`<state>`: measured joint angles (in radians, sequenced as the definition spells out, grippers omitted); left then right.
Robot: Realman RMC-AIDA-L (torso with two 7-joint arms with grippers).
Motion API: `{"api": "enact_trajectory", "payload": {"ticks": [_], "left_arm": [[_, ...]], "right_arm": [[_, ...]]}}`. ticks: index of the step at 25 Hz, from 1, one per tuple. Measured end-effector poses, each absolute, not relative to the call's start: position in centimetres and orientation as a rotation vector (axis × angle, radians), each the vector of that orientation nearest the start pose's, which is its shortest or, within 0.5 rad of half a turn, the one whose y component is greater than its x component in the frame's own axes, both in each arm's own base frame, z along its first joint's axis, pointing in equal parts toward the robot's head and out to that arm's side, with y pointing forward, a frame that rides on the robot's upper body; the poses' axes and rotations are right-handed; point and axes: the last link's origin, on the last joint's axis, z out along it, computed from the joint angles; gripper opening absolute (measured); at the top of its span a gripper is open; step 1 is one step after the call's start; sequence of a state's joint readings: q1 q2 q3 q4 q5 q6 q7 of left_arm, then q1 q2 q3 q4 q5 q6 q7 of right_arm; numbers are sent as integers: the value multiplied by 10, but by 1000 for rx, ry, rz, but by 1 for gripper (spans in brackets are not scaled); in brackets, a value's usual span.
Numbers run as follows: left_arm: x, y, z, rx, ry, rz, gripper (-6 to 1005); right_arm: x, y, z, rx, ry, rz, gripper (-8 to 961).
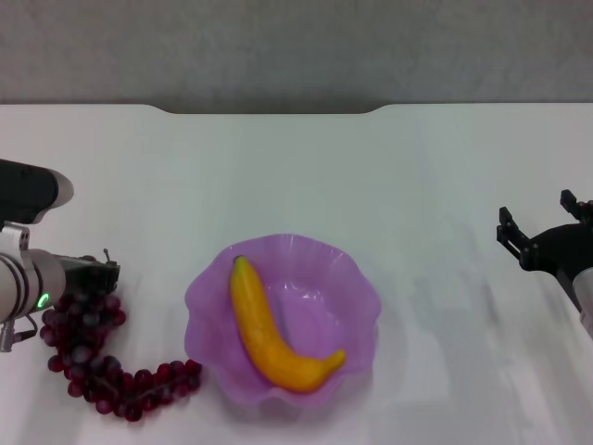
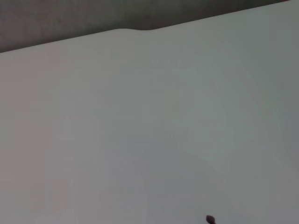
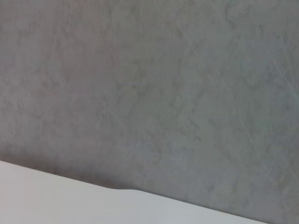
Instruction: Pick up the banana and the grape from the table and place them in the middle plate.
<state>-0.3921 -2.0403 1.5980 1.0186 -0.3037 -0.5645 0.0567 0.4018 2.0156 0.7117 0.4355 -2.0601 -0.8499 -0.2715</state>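
Note:
The yellow-orange banana (image 1: 274, 336) lies inside the purple scalloped middle plate (image 1: 357, 278), running from its far left side to its near right side. On the white table (image 1: 296, 176), left of the plate, the dark red grape (image 1: 96, 357) bunch curves toward the plate's near left rim. My left gripper (image 1: 93, 275) sits right at the bunch's far end, and contact cannot be made out. My right gripper (image 1: 537, 215) hangs open far to the right, holding nothing. A small dark tip (image 2: 209, 218) shows at the edge of the left wrist view.
The table's far edge has a shallow notch (image 1: 269, 111) in the middle, with a grey wall (image 3: 149, 84) behind it. Bare white tabletop lies between the plate and the right gripper.

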Motion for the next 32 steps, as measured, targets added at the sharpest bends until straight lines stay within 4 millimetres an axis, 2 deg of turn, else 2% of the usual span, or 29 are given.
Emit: {"api": "enact_trajectory", "payload": {"ticks": [21, 32], "left_arm": [[-286, 381, 10, -1852, -1026, 22, 281], [-280, 379, 16, -1868, -1028, 51, 258]], "right_arm": [[325, 339, -43, -1730, 507, 381, 880], [326, 339, -43, -1730, 506, 376, 880]]}}
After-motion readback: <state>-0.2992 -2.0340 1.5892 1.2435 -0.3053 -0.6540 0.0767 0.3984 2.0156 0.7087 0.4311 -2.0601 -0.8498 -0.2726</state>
